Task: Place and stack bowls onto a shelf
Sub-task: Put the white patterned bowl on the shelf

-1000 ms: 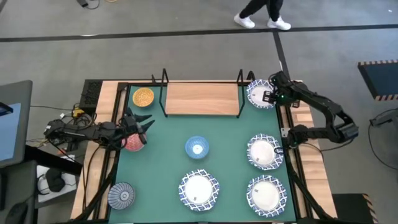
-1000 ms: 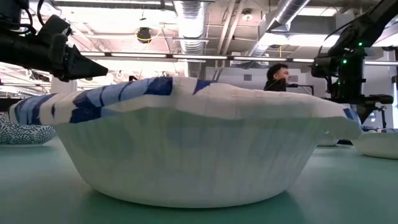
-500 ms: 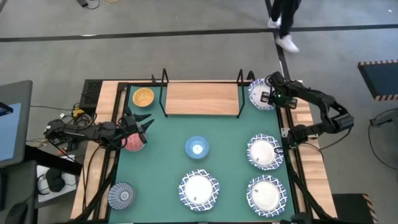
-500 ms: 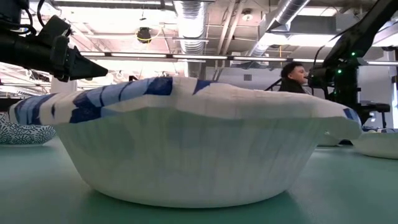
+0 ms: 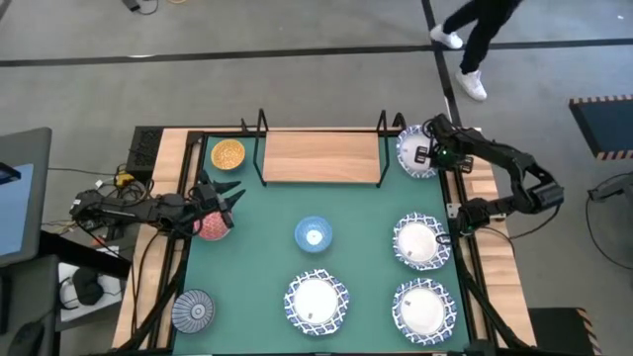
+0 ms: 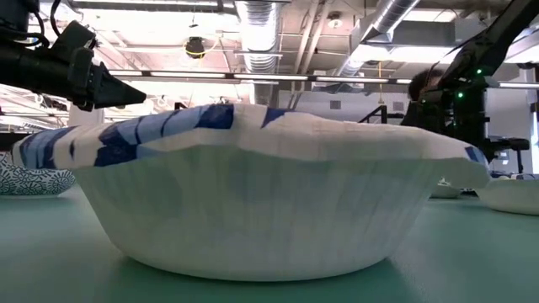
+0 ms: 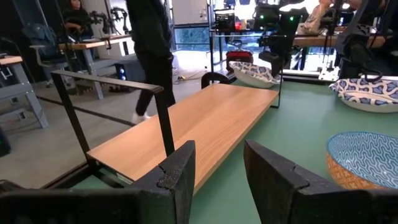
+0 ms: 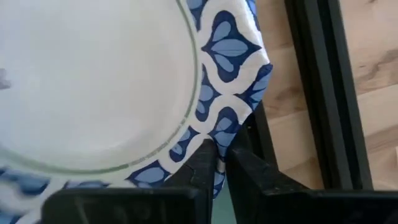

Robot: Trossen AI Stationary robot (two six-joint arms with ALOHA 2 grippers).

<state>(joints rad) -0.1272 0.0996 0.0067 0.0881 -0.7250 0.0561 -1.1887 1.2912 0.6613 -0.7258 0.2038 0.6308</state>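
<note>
The light-wood shelf (image 5: 321, 156) stands at the table's far middle. My right gripper (image 5: 428, 154) is shut on a white bowl with a blue lattice rim (image 5: 411, 150) just right of the shelf's right end. Three more white bowls (image 5: 420, 240) (image 5: 316, 302) (image 5: 423, 307) sit on the green mat. So do a light blue bowl (image 5: 314, 234), an orange-yellow bowl (image 5: 228, 153) and a grey-blue ribbed bowl (image 5: 193, 310). My left gripper (image 5: 233, 196) is open and empty above the red bowl (image 5: 213, 227). My right gripper pinches the white bowl's blue lattice rim (image 8: 211, 134) between its two fingers (image 8: 204, 163), on the bowl's right side. It comes from the table's right, slanting down. Whether the bowl is clear of the table, I cannot tell.
The shelf's black wire frame (image 5: 385, 124) rises at both ends, and its right post is next to the held bowl. A white bowl (image 6: 269, 194) fills the low view. A person (image 5: 475, 40) walks beyond the far edge. Cables lie left of the table.
My right arm has drawn its elbow a little toward the far edge, while its gripper has closed on the bowl's rim beside the shelf's right end. The person beyond the table has walked on toward the right.
</note>
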